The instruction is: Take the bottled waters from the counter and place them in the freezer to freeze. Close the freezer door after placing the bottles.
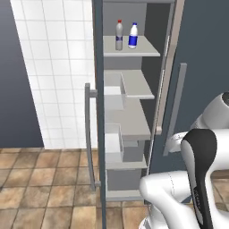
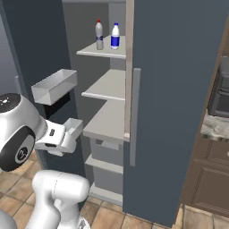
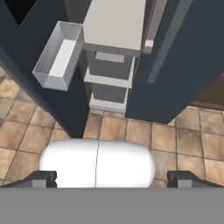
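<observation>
Both bottled waters stood upright on the freezer's top shelf — the red-capped bottle just beside the blue-capped bottle, which sat at its 3 o'clock in the left base view. The freezer door hung open, its bar handle facing out, a white bin on its inner side. The hand was empty — fingers spread wide, pointing down at the tiled floor, well below the bottles.
</observation>
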You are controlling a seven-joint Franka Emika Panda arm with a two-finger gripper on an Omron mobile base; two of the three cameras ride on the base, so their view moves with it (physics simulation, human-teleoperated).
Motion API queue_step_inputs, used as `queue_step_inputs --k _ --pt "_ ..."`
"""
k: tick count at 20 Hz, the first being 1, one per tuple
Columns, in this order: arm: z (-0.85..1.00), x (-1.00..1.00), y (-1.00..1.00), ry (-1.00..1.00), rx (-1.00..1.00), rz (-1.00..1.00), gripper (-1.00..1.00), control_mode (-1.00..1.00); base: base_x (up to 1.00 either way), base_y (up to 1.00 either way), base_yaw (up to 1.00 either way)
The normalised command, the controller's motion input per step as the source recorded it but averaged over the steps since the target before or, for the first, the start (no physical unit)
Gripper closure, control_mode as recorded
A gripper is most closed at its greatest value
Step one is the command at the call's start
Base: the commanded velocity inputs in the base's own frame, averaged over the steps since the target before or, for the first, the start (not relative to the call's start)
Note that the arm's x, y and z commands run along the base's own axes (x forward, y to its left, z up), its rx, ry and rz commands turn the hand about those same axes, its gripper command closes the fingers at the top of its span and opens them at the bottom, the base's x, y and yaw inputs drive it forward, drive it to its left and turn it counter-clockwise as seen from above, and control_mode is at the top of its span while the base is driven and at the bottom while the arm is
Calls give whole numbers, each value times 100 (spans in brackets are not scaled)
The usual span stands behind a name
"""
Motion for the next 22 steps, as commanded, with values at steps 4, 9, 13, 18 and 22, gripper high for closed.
queue_step_inputs --k 4,9,13,18,22 --pt "0 0 0 0 0 0 -100 100 -38 17 -2" --pt "0 0 0 0 0 0 -100 100 -32 27 -5" --pt "0 0 0 0 0 0 -100 100 -18 35 -8" --pt "0 0 0 0 0 0 -100 100 -4 47 -8" --pt "0 0 0 0 0 0 -100 100 -2 50 -8"
